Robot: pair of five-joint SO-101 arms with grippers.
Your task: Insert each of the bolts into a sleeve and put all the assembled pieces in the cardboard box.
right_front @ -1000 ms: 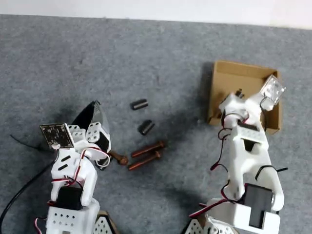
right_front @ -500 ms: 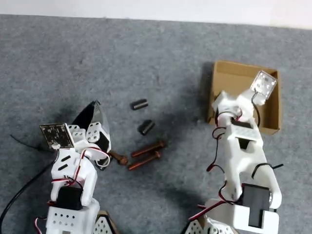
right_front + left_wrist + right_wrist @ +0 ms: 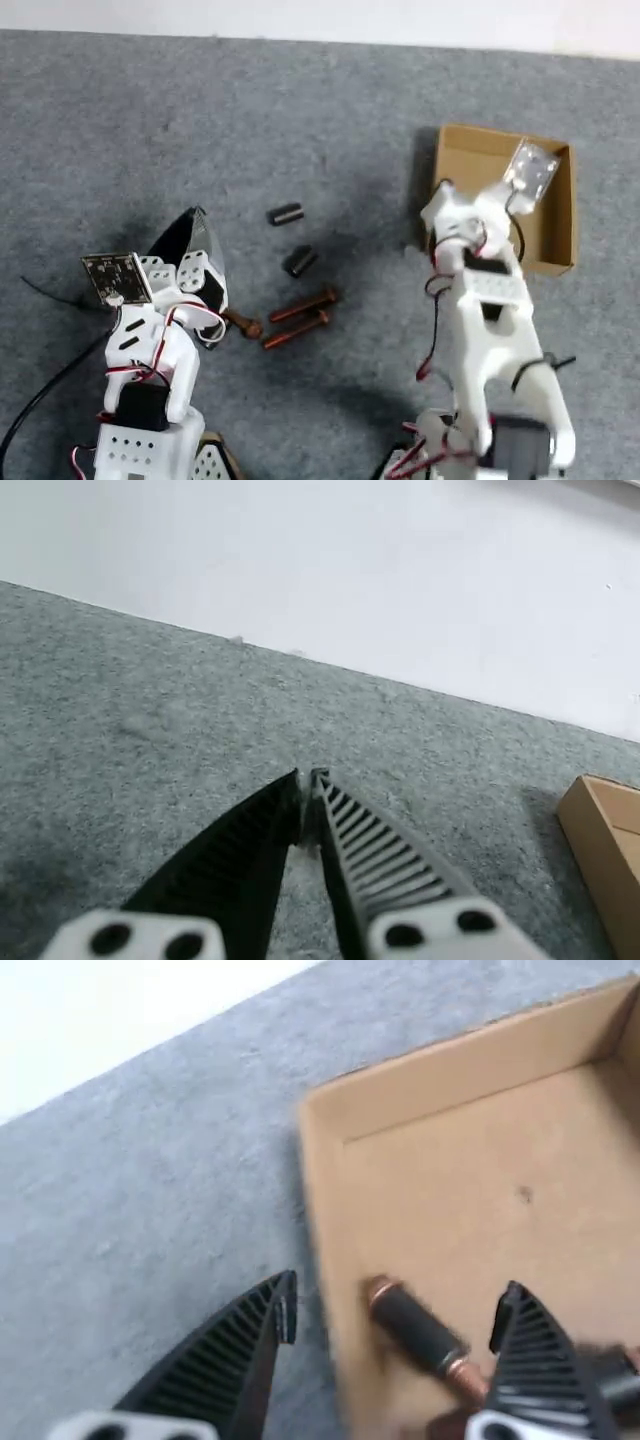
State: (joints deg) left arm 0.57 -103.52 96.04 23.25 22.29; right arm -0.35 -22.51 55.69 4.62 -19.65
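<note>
Three copper bolts lie loose on the grey carpet: one (image 3: 241, 323) beside my left arm, two more (image 3: 303, 305) (image 3: 295, 330) just right of it. Two dark sleeves (image 3: 286, 214) (image 3: 300, 262) lie above them. My left gripper (image 3: 200, 214) (image 3: 306, 780) is shut and empty, left of the sleeves. The cardboard box (image 3: 478, 162) (image 3: 470, 1160) sits at the right. My right gripper (image 3: 397, 1298) hangs open above the box's left edge, one finger (image 3: 265, 1315) outside the wall. Inside the box lies a bolt in a sleeve (image 3: 418, 1332).
Open carpet stretches across the far and left parts of the table. A black cable (image 3: 40, 385) trails off beside the left arm's base. A corner of the box (image 3: 605, 825) appears in the left wrist view. A pale wall borders the far edge.
The right arm has swung left across the box, its wrist now over the box's left wall. The left arm, bolts and sleeves have not moved.
</note>
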